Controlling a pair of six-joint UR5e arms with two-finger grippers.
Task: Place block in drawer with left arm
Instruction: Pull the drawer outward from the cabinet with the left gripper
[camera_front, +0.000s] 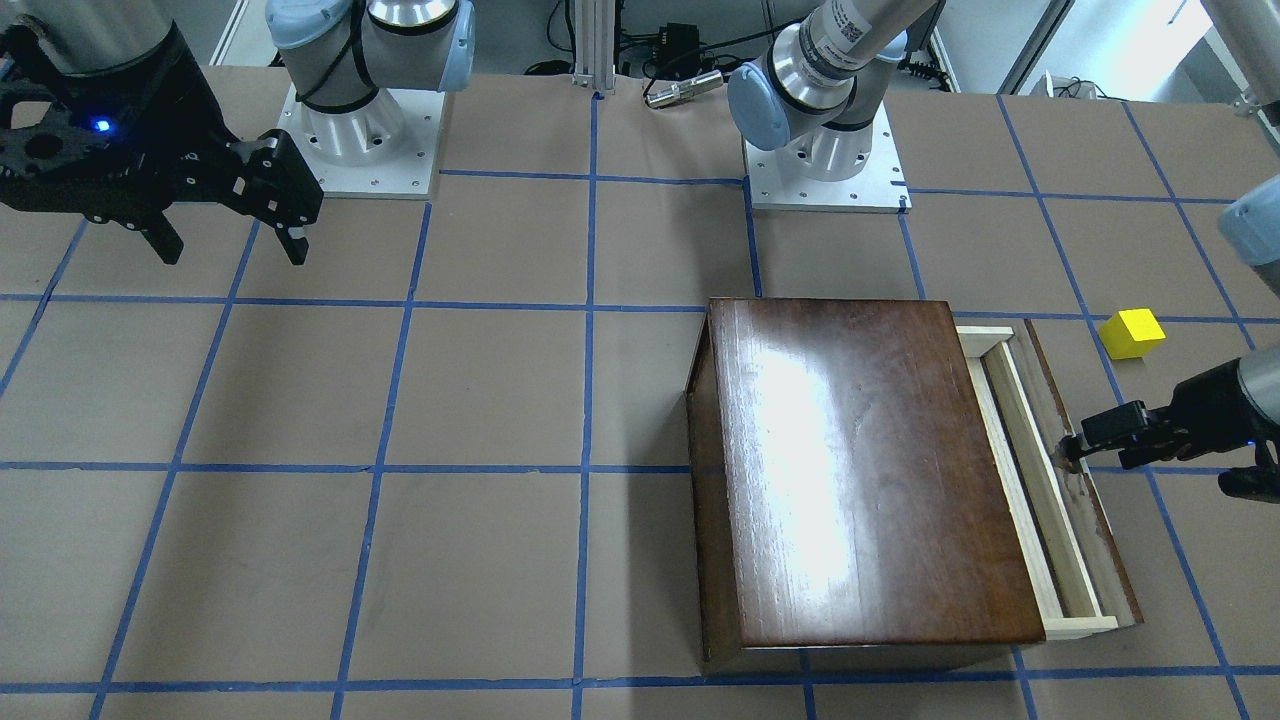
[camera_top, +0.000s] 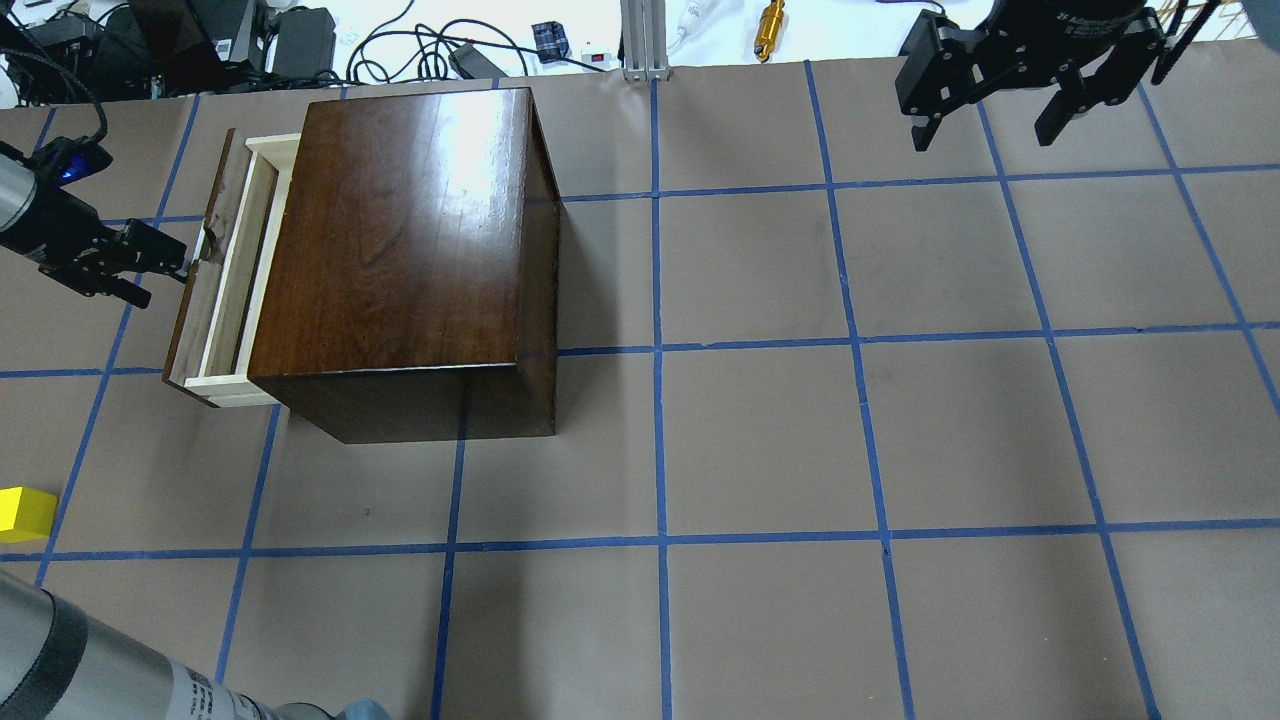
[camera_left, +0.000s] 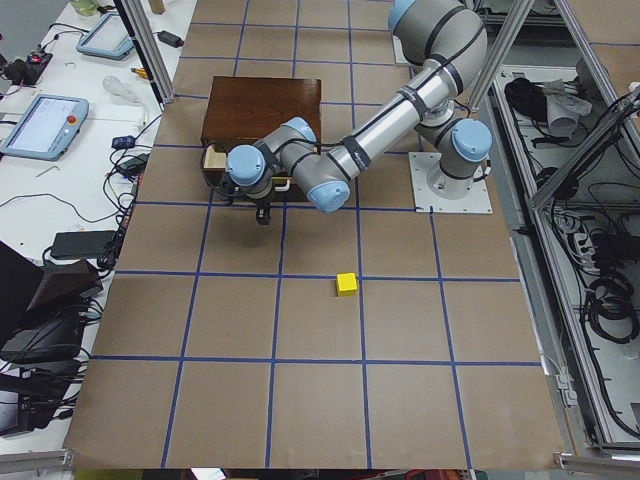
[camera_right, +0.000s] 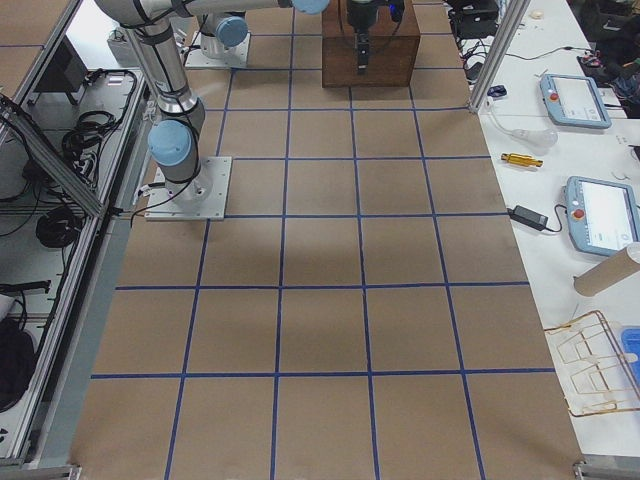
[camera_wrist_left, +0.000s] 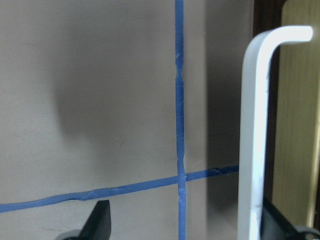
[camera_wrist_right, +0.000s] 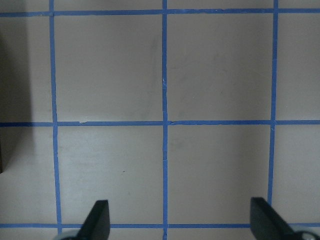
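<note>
The left gripper (camera_top: 165, 280) is hovering with its fingertips right at the dark front panel of the drawer (camera_top: 225, 300), which is sticking out of the box (camera_top: 400, 240) beyond. The block (camera_top: 25, 513) is lying well off to the gripper's side, nearer the robot.

Silver-grey tubular left arm (camera_front: 850, 45) with a black-and-white printed label (camera_front: 848, 17), matching right arm (camera_front: 400, 25), light blue joint caps (camera_front: 757, 105), white screw-dotted base plates (camera_front: 880, 185), matte black left gripper (camera_front: 1072, 452) and right gripper (camera_front: 232, 250), blue light (camera_front: 101, 126)
</note>
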